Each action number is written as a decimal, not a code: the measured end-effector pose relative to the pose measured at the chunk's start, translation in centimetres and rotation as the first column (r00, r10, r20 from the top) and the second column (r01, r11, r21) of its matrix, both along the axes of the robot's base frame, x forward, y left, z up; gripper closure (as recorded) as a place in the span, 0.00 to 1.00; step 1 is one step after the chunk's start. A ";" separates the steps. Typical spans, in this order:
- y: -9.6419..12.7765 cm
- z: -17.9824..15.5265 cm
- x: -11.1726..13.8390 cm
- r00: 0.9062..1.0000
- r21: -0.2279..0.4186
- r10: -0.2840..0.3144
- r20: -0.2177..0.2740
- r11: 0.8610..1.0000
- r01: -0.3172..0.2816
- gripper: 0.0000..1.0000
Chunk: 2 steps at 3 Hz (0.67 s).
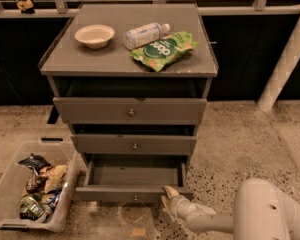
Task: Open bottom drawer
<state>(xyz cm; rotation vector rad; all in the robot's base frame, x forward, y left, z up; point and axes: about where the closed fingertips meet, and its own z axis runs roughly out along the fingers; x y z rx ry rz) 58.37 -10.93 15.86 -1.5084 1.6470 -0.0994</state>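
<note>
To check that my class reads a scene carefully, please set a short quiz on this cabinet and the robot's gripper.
1. True or false: the bottom drawer stands pulled out.
2. Where is the gripper? A: on the cabinet top. B: low, by the bottom drawer's front, right of its knob. C: inside the top drawer.
3. Name the thing lying between the bowl and the green bag.
Key: 1 true; 2 B; 3 the bottle.
</note>
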 end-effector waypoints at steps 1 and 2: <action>0.4 0.5 -1.8 1.000 0.010 0.013 0.006 1.000 -0.013 1.00; 0.4 0.5 -1.8 1.000 0.010 0.013 0.006 1.000 -0.014 1.00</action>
